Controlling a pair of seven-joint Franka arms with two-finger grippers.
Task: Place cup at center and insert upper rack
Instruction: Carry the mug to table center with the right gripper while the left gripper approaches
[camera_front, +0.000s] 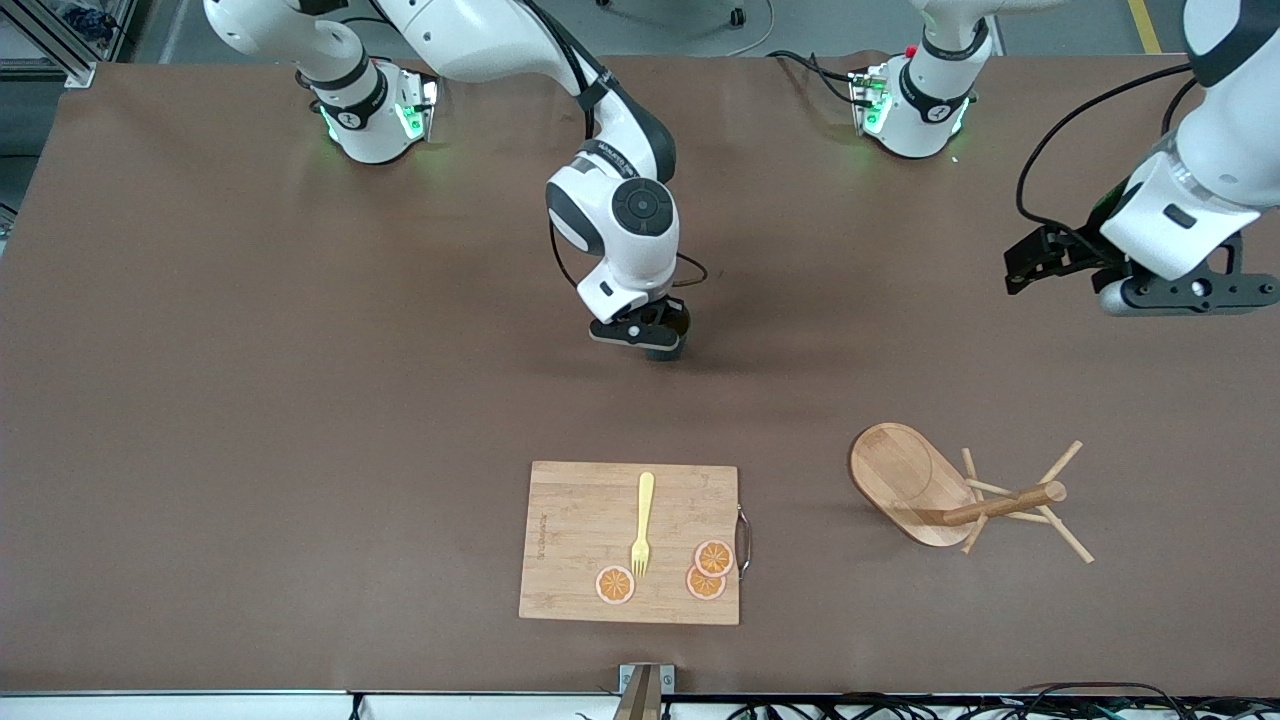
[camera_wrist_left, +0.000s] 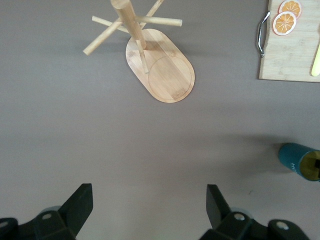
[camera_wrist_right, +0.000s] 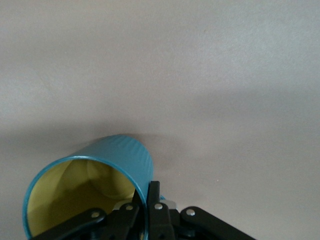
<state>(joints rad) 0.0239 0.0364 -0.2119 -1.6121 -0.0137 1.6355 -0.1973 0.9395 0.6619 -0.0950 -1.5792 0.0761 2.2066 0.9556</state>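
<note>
The right gripper (camera_front: 655, 343) pinches the rim of the cup (camera_wrist_right: 100, 175) low over the table (camera_front: 250, 400), farther from the front camera than the cutting board (camera_front: 580, 540). In the front view the gripper hides most of the cup. The mug tree (camera_front: 950, 490) stands upright beside the board, its post pointing up. The left gripper (camera_wrist_left: 150, 210) waits above the table, fingers spread.

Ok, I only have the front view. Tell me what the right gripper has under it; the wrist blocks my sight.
Observer: The right gripper is shut on the wall of the cup, at its rim; teal outside, yellow inside.
Operator: Now report the left gripper's fingers.
Observer: The left gripper is open and holds nothing, over bare table.
Operator: Say what its wrist camera sees.
Observer: The upper rack, and that cup at the picture's edge.
</note>
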